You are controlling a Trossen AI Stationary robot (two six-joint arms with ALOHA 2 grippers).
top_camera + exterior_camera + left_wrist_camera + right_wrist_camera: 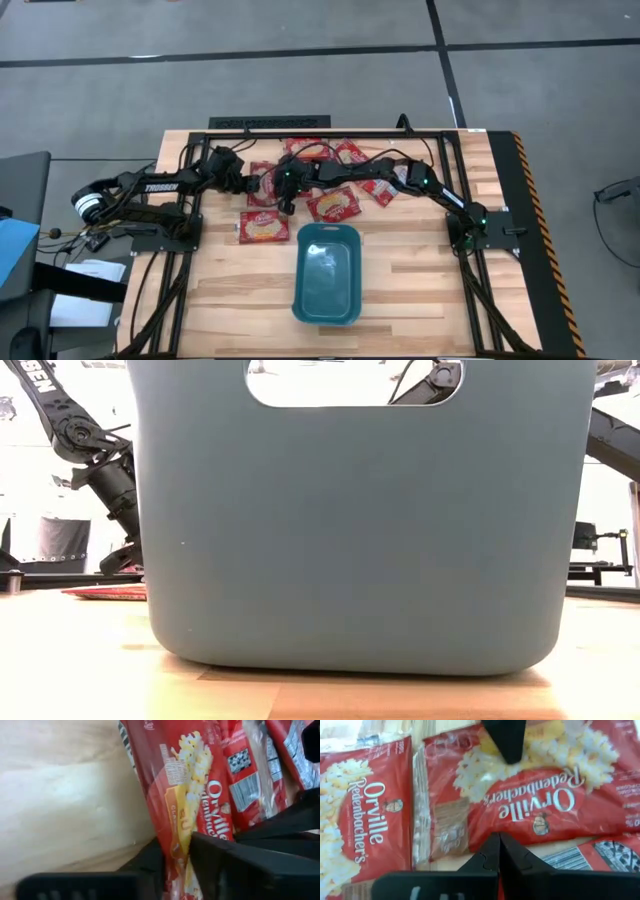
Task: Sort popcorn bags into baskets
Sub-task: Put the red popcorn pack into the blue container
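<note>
Several red popcorn bags [333, 205] lie flat on the far middle of the table, one [265, 226] nearer the left. The teal basket [300, 272] stands at the near middle and fills the low view [350, 540]. My left gripper [262, 187] is low over the bags' left end, shut on a bag [192, 810]. My right gripper [288, 200] reaches in from the right, just beside it. Its fingers [497, 842] are shut at the edge of a face-up bag [535, 795], with another bag [370, 830] next to it. My left gripper pinches a popcorn bag between its two fingers [215, 857] at an edge of the packet [177, 837]. The rest of the bag lies on the wood and against its neighbours. My right gripper: its shut fingertips sit at the bag's edge [487, 832]; I cannot tell whether they touch it.
A black frame [330, 132] runs along the far side behind the bags, and rails run down both sides. Bare wood lies left and right of the basket. In the low view one bag [105, 592] lies flat left of the basket, below an arm [100, 470].
</note>
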